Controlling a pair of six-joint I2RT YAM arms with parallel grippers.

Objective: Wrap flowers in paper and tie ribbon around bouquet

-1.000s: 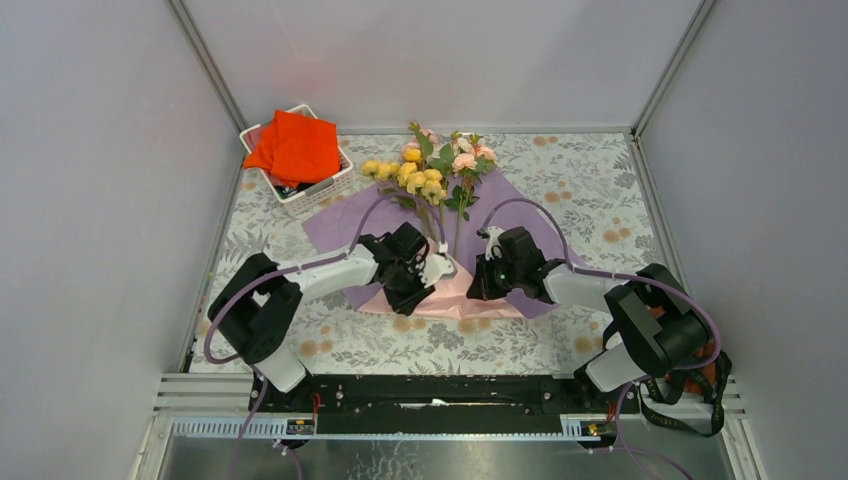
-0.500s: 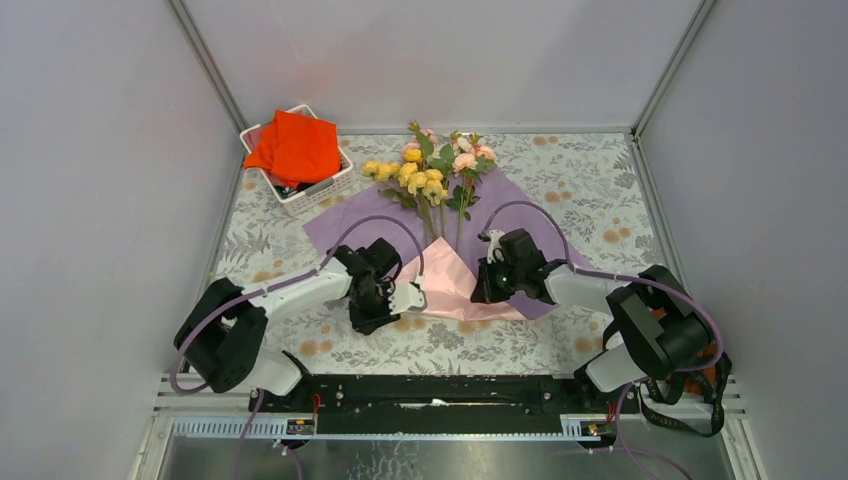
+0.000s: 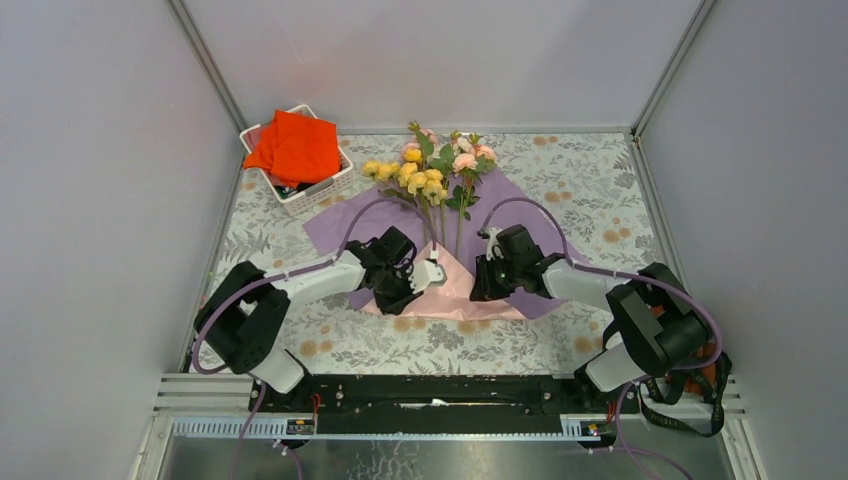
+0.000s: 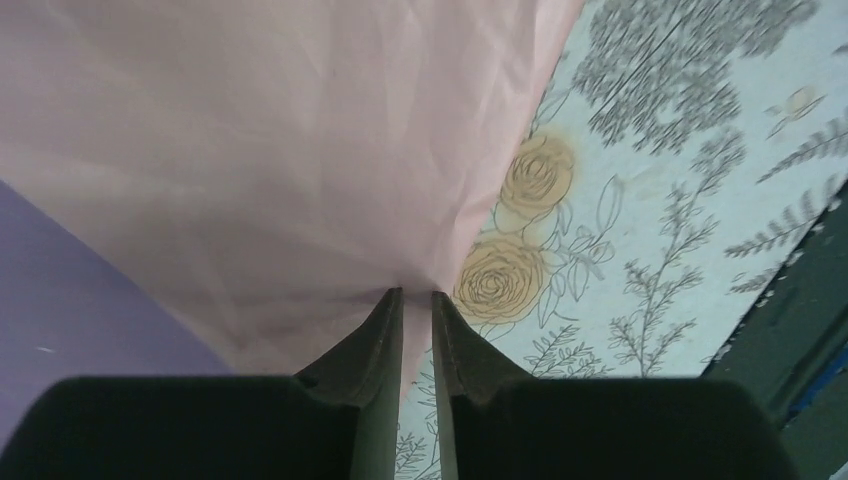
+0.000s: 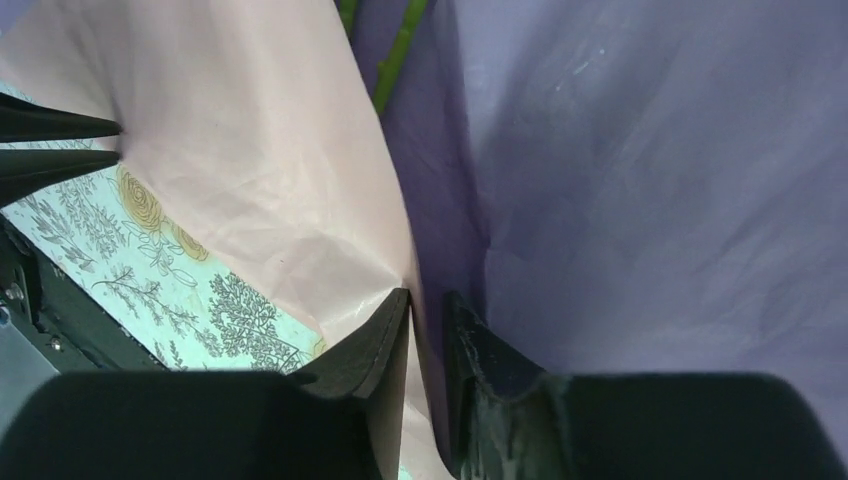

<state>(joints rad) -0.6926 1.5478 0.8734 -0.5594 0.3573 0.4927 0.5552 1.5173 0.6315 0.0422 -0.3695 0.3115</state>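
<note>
Far-left corner of the table (image 3: 600, 190): white basket (image 3: 312, 195) with an orange-red cloth (image 3: 297, 147) on top. Next over, the left gripper (image 4: 416, 293) is low near the middle of the near edge, jaws pressed onto the pink flap of the paper (image 3: 520, 210). The paper lies mid-table, purple face up, its near part folded over pink. The flowers (image 3: 430, 170) lie on it, blooms toward the far edge, stems pointing at the fold. The right gripper (image 5: 427, 295) sits just right of the flap, jaws a sliver apart with the paper's crease between them. Honestly can't tell if it's actually pinching.
</note>
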